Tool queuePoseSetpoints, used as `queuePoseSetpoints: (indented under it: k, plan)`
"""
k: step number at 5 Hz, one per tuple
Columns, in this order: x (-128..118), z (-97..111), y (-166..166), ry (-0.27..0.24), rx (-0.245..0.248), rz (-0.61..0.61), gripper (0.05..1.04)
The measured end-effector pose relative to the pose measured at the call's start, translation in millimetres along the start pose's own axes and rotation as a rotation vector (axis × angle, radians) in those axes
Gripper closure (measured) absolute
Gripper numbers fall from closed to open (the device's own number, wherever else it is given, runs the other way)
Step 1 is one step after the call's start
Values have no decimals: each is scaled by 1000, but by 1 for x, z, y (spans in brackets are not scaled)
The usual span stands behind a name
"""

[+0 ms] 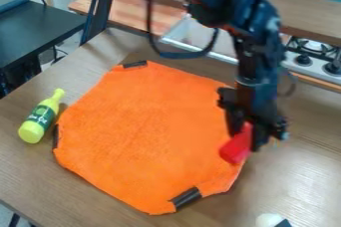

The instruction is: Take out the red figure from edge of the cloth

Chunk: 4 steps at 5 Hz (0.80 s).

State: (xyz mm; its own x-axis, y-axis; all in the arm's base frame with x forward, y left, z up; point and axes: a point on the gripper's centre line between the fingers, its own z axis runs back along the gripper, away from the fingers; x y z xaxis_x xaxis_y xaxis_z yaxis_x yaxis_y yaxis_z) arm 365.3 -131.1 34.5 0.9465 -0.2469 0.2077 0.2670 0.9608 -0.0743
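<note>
The camera view is showing a yellow-green bottle (32, 131) that is wearing a dark green label (42, 115), its pale lettering looking too small to make out. The red figure (236, 147) is looking bright, plain and blocky, and is slanting at the right-hand edge of the orange cloth (143, 126). The black gripper (247, 136) is pointing downward, its two fingers gripping the figure between them.

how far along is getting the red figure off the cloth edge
Positioning looks done: the gripper is right at the red figure. The pickup seems in hand, though whether the grip is firm I can't tell. Left to do: take the figure clear, since it is at the right edge of the orange cloth.
</note>
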Motion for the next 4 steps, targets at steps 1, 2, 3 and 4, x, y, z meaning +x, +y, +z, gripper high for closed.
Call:
queuePoseSetpoints:
  k: [1, 2, 3, 4]
  plan:
    - [12, -8, -9, -15, 41, 59, 560]
    - [23, -25, -6, 0, 73, 146, 560]
    - [35, -34, -6, -4, 92, 214, 560]
    - [41, -44, -7, 6, 85, 256, 560]
